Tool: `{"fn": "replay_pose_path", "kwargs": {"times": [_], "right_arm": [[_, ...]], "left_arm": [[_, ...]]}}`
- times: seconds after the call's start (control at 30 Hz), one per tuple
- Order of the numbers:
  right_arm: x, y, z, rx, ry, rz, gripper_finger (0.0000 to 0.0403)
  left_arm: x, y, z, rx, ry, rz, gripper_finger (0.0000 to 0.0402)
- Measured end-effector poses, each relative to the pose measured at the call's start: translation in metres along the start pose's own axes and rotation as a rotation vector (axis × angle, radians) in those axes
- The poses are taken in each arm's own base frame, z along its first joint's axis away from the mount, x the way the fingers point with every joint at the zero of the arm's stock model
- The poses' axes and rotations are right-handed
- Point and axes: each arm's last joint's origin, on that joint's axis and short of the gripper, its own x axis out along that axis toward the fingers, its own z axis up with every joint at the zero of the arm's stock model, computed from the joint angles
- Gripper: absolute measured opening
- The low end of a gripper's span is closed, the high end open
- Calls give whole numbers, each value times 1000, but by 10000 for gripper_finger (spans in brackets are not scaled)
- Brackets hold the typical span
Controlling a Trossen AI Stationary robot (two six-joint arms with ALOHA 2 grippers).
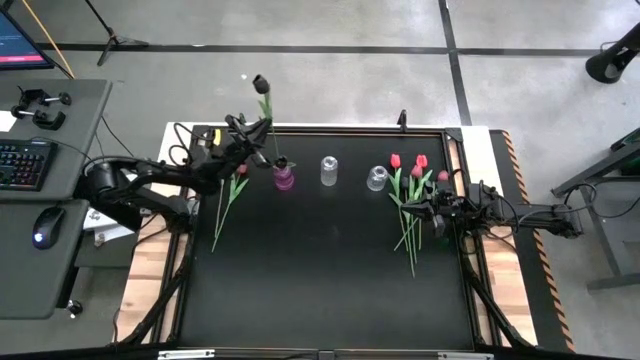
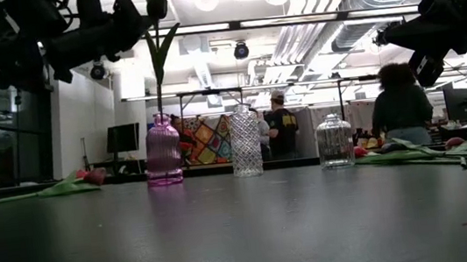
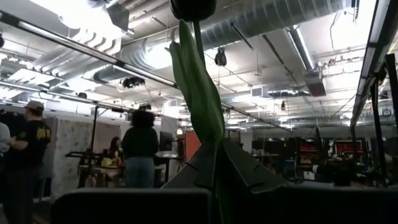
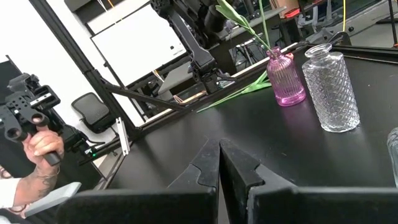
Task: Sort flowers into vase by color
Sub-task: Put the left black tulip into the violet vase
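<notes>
My left gripper (image 1: pixel 262 130) is raised over the table's far left part, shut on a dark maroon tulip (image 1: pixel 261 83). The tulip stands upright, and its stem's lower end is inside the neck of the pink vase (image 2: pixel 163 150). Two clear glass vases (image 2: pixel 245 140) (image 2: pixel 334 141) stand in a row to the pink vase's right. Pink tulips (image 1: pixel 230 195) lie flat left of the pink vase. Red and pink tulips (image 1: pixel 410 195) lie in a bunch on the right. My right gripper (image 4: pixel 219 163) hangs shut and empty above that bunch. My left gripper pinches the dark tulip's stem and leaf (image 3: pixel 214 158) between its two fingers, a short way below the head (image 3: pixel 193 7). The fingers come level from the table's left and lie across the stem. The tulip stands upright, its lower stem (image 2: pixel 158 87) reaching down into the pink vase's mouth.
The black mat (image 1: pixel 320 270) has bare room in its middle and near half. A desk with a keyboard and mouse (image 1: pixel 40 232) stands left of the table. People stand in the room behind, and a hand (image 4: pixel 43 146) holds a controller off the table's left.
</notes>
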Motion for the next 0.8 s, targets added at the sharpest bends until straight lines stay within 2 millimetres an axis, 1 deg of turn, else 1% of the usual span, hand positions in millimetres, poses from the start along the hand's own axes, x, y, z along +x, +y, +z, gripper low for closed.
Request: {"fn": "replay_pose_path", "kwargs": {"times": [0.1, 0.37, 0.63, 0.8], "right_arm": [[0, 0, 0, 0, 0, 0, 0], [0, 0, 0, 0, 0, 0, 0], [0, 0, 0, 0, 0, 0, 0], [0, 0, 0, 0, 0, 0, 0]], "left_arm": [[-3, 0, -4, 4, 24, -3, 0], [-7, 0, -6, 5, 39, -6, 0], [-10, -5, -18, 12, 161, -32, 0], [-11, -8, -19, 50, 172, -48, 15]]}}
